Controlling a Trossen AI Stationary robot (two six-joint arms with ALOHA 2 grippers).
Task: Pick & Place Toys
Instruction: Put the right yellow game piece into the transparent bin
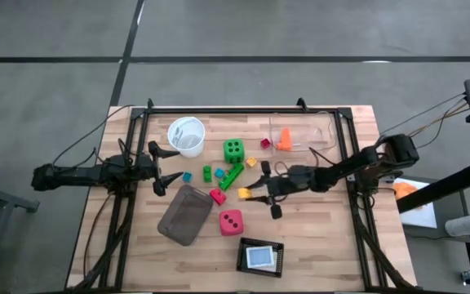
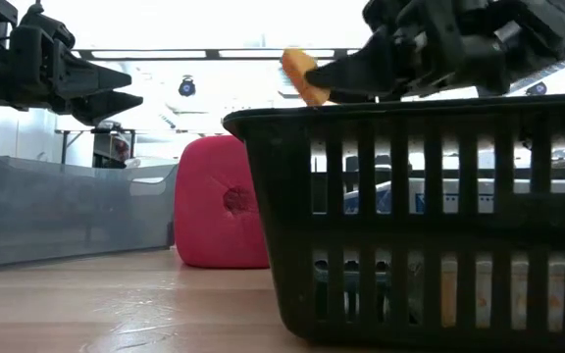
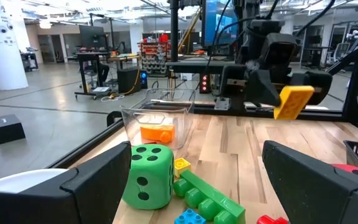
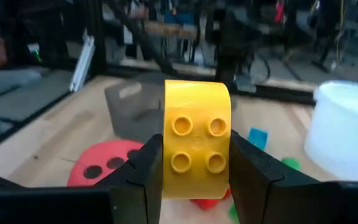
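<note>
Gripping a yellow brick between its two fingers, the right gripper hangs above the table's middle, jaws narrowed to the brick's width; we see the brick lifted off the wood, studs facing the wrist camera; the low view shows it raised above the rim of the black basket.

Outward from there we note the pink-red die on the table just beside the grey tray; the green die, a long green brick, a small green brick, a red brick and two blue bricks lie loose near the centre; a white bowl stands behind them.

One orange toy sits inside the clear box; we judge that as placed, and the yellow one as under way; most toys remain.

Across the table, the left gripper waits with its fingers spread wide, holding nothing.
</note>
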